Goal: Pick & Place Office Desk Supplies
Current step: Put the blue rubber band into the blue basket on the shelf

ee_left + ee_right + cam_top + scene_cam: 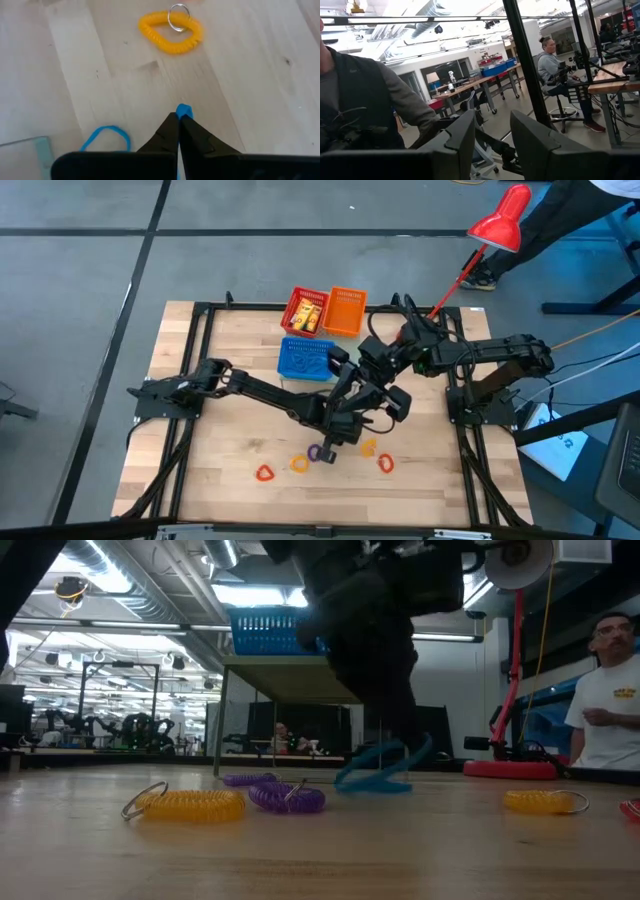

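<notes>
The left gripper (333,442) hangs just above the table (230,440), towards the middle of its front half, with its fingers (170,132) pressed together on a blue coil loop (183,110); the low view shows that loop (380,768) lifted at one side, its lower end at the wood. Along the front edge lie the other loops, left to right: a red one (264,473), an orange one (299,464), a purple one (320,452) just beside the gripper, another orange one (368,447) and a red one (386,463). Near the back edge stand a blue basket (304,359), a red basket (306,310) and an orange basket (346,311). The right gripper (490,137) is raised over the right half, pointing out into the room, its fingers apart with nothing between them.
</notes>
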{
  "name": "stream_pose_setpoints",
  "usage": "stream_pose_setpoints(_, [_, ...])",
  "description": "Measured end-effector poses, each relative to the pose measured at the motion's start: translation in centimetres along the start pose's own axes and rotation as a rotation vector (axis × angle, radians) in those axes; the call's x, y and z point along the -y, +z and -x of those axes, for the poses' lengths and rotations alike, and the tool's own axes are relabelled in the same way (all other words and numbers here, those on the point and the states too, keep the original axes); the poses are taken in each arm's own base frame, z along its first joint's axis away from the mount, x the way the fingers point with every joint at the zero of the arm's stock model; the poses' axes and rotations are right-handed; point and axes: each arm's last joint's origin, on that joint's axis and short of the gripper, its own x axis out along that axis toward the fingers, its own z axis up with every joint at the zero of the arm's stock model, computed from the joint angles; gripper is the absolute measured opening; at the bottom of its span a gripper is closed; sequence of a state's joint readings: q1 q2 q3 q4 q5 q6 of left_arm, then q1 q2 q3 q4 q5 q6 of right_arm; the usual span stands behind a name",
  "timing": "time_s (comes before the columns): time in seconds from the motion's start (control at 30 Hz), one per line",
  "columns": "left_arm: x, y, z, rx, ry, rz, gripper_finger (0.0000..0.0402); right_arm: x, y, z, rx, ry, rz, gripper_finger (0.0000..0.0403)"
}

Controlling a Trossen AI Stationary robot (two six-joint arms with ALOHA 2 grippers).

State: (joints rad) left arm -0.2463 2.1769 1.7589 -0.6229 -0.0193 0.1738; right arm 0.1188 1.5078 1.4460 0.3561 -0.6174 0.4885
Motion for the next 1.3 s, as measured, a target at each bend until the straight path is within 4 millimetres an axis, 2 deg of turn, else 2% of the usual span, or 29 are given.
stream_pose_setpoints(0.2, [-0.8,0.2,1.1,0.007,0.006,0.083,0.0002,0.1,0.1,0.0,0.022,-0.034,-0.021,0.0128])
stream_pose_setpoints(0.3, [-1.6,0.4,2.5,0.034,-0.011,0.122,0.0002,0.1,0.3,0.3,0.027,-0.038,-0.015,0.0128])
stream_pose_setpoints(0.37, [-2.1,0.7,3.6,0.072,-0.022,0.159,0.0002,-0.2,0.8,0.9,-0.01,0.021,0.005,0.0128])
stream_pose_setpoints(0.53, [-2.9,1.4,7.2,0.157,-0.002,0.176,0.0002,-1.7,3.3,3.5,-0.013,0.095,-0.027,0.0128])
stream_pose_setpoints(0.7, [-3.2,1.6,9.8,0.208,0.007,0.2,0.0002,-5.0,5.6,5.5,0.071,0.11,0.184,0.0128])
stream_pose_setpoints(0.83, [-3.9,2.2,13.4,0.334,0.023,0.233,0.0002,-6.7,6.5,6.7,0.094,0.133,0.338,0.0128])
stream_pose_setpoints(1.03, [-5.3,2.5,18.7,0.529,0.073,0.31,0.0001,-7.1,6.6,7.6,0.059,0.106,0.31,0.0128])
stream_pose_setpoints(1.13, [-5.8,1.9,21.5,0.566,0.134,0.331,0.0001,-6.7,6.4,8.1,0.014,0.063,0.265,0.0128])
stream_pose_setpoints(1.3, [-7.1,-0.7,25.1,0.494,0.252,0.396,0.0001,-6.5,6.5,8.4,0.012,0.045,0.262,0.0128])
